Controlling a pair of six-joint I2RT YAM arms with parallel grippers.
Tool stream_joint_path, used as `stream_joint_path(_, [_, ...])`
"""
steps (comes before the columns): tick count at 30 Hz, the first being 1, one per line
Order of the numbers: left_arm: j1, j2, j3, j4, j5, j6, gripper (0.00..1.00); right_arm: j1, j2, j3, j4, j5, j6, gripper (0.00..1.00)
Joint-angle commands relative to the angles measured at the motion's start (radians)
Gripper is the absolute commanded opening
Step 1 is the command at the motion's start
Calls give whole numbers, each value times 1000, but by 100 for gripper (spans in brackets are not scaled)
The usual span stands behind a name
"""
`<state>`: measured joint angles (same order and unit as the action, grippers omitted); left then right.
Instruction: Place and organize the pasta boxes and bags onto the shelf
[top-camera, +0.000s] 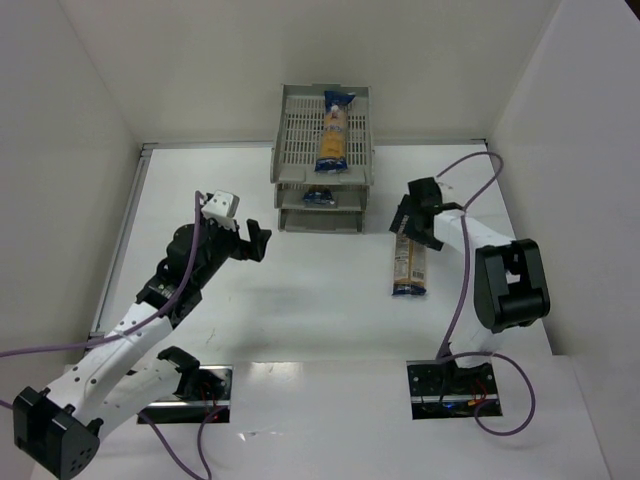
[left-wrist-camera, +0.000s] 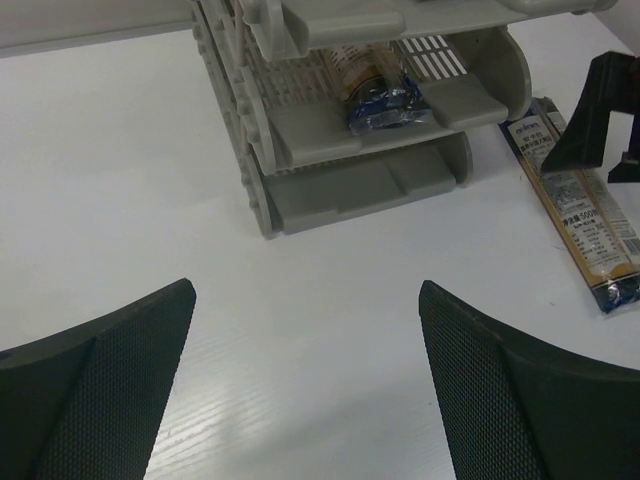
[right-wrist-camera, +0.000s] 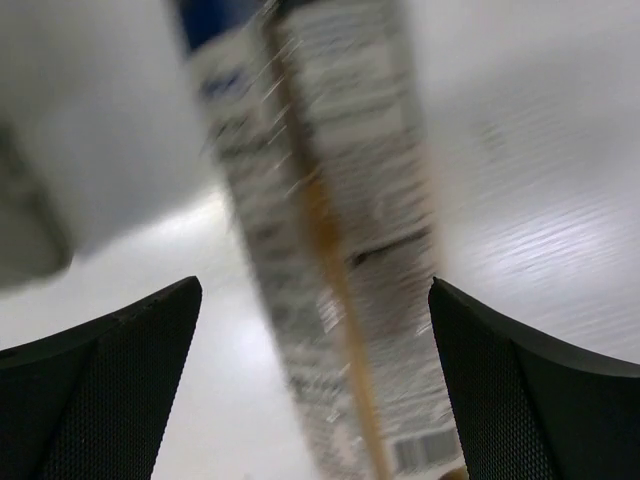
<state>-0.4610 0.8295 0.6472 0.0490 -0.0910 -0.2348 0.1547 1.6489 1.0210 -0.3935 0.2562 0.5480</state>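
Observation:
The grey three-tier shelf (top-camera: 296, 125) stands at the back centre. One pasta packet (top-camera: 334, 132) lies on its top tray. A second packet (top-camera: 320, 196) sits in the middle tray, its blue end showing in the left wrist view (left-wrist-camera: 385, 100). A third packet (top-camera: 409, 262) lies flat on the table right of the shelf, seen too in the left wrist view (left-wrist-camera: 578, 205). My right gripper (top-camera: 413, 228) is open just above that packet's far end; the packet (right-wrist-camera: 330, 230) shows blurred between its fingers. My left gripper (top-camera: 257, 243) is open and empty, in front of the shelf's left side.
White walls enclose the table on the left, back and right. The shelf's lowest tray (left-wrist-camera: 350, 190) faces the left gripper. Purple cables run from both arms. Two base plates (top-camera: 450, 388) sit at the near edge.

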Motion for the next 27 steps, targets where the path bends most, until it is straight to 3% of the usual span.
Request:
stream_joint_path(1, [5,14,34,32,23,9,100,109,-47,-44,-61,29,6,100])
stream_joint_path(4, [5,25,43,43,34,9,100,118,-38,-76,-47,-11,36,100])
stream_joint_path(13, [5,25,43,12,34,-9,100,118,54,-12,-146,146,17,100])
stream_joint_path(20, [5,25,52,12,34,-9,100,118,-9,4,-179,262,17,100])
stream_joint_path(27, [5,25,52,22,25,-9,100,118,147,34,-144,145,-40,100])
